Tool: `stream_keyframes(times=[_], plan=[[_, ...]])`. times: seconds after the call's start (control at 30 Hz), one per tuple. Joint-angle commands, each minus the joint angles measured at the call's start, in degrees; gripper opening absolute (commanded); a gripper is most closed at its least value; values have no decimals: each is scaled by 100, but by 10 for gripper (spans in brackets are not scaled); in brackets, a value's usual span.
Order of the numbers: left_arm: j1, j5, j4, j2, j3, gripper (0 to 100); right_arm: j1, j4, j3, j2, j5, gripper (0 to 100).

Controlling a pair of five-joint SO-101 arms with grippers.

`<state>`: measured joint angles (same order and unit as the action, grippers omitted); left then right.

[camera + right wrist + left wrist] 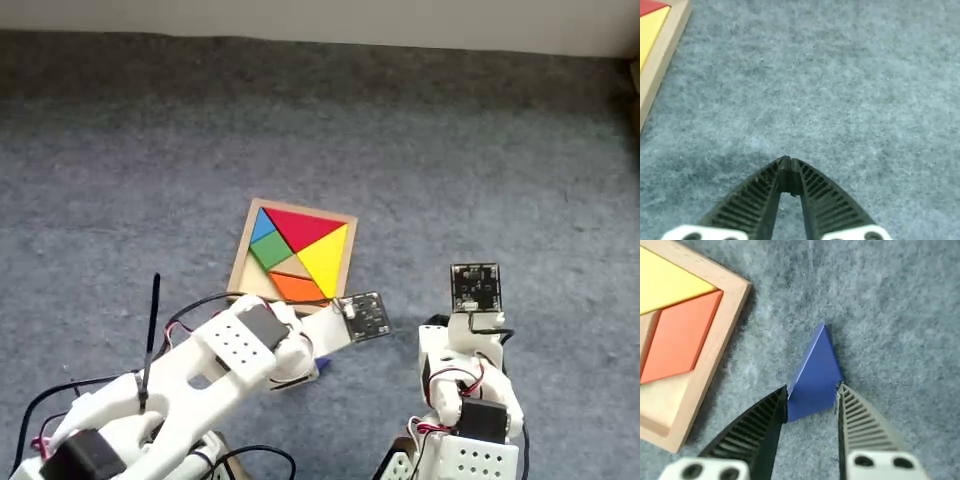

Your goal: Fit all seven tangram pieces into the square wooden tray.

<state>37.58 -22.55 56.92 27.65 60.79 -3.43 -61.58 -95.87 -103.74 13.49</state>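
The square wooden tray (240,256) lies mid-table holding red (300,226), yellow (326,258), green (269,250), light blue (262,228) and orange (297,287) pieces. A dark blue triangle (815,372) lies on the carpet just off the tray's near corner. My left gripper (812,390) is closing on the triangle, one fingertip against each side of its wide end. In the left wrist view a strip of bare wood (660,400) shows beside the orange piece (680,340). My right gripper (790,161) is shut on nothing over bare carpet, right of the tray's rim (660,65).
Grey carpet covers the whole table. The left arm (240,345) stretches over the tray's near edge, and the right arm (470,390) stands at the front right. Open carpet lies behind and to the right of the tray.
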Motion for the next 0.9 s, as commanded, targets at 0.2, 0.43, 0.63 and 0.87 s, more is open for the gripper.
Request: stream_keyframes(times=[0.2,0.43,0.63,0.87], plan=[[57,105,-53,-892,-611,171,-75,57,-673,-4,-18,10],[-479,334,352,-1640,-1297,172,-84,57,-673,-4,-18,9],[-505,343,923,-2501,-2062,174,-84,57,-673,-4,-18,9],[-505,343,1618,-3512,-3020,205,-84,57,-673,-4,-18,9]])
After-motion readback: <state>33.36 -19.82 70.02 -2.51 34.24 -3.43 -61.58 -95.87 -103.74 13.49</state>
